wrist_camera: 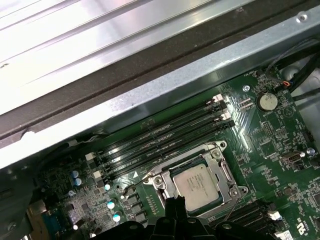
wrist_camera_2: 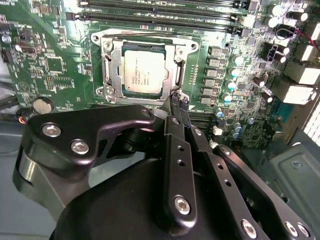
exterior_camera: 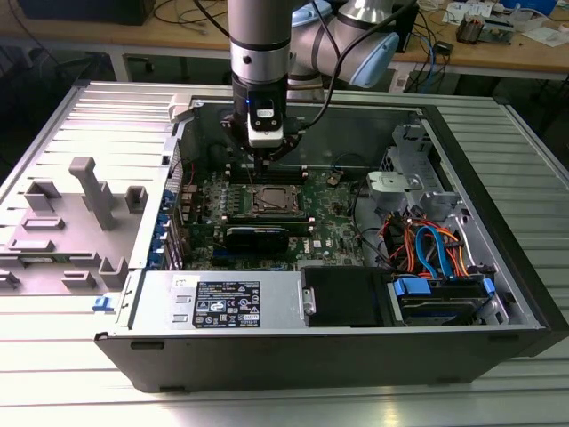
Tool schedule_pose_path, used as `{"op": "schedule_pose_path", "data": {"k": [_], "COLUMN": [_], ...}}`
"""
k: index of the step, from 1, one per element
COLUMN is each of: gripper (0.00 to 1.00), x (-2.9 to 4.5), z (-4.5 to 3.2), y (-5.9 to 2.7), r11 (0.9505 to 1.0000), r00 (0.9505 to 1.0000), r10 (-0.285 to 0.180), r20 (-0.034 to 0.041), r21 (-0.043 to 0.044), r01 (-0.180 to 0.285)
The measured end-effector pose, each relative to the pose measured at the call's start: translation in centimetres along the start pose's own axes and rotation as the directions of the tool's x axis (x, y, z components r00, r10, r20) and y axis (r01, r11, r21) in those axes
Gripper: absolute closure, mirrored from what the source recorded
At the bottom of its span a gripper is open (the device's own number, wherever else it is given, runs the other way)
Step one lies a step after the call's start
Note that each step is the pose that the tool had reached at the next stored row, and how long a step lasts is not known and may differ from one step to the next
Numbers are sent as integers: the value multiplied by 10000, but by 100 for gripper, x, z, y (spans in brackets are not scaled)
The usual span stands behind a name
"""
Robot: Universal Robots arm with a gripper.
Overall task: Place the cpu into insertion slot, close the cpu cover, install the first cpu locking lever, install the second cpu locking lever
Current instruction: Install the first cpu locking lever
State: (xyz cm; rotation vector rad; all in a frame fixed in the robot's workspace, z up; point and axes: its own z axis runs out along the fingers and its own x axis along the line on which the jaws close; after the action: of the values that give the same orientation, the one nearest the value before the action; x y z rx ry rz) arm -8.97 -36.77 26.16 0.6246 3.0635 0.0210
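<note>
End effector point(exterior_camera: 267, 165) hangs straight down into the open computer case point(exterior_camera: 498, 267), its black fingertips drawn narrow and meeting at one point. In the exterior view that point sits just at 12 o'clock of the processor socket. In the second wrist view the end effector point(wrist_camera_2: 175, 97) touches a corner of the socket frame, and the tips pinch nothing there.

The cpu point(wrist_camera_2: 142, 72) lies flat in the socket with its silvery-tan top up, on the green motherboard point(wrist_camera_2: 55, 70). The cpu cover point(wrist_camera_2: 114, 67) is down around it, with the chip showing through its open middle.

In the first wrist view a thin wire lever point(wrist_camera: 140, 180) angles away from the socket's corner, towards the black memory slots point(wrist_camera: 165, 135).

In the exterior view the power supply point(exterior_camera: 222, 302) lies at 6 o'clock of the socket and the orange and blue cables point(exterior_camera: 431, 249) at 4 o'clock. Grey plastic fixtures point(exterior_camera: 89, 191) stand on the ribbed tabletop point(exterior_camera: 53, 356) at 9 o'clock of the case.
</note>
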Motion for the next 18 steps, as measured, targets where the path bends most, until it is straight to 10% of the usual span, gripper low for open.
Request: {"op": "schedule_pose_path", "data": {"k": [18], "gripper": [88], "x": [188], "z": [-4], "y": [-80], "r11": [9844], "r00": [9845], "r10": [-1756], "r20": [-51], "r21": [-88], "r01": [1755]}}
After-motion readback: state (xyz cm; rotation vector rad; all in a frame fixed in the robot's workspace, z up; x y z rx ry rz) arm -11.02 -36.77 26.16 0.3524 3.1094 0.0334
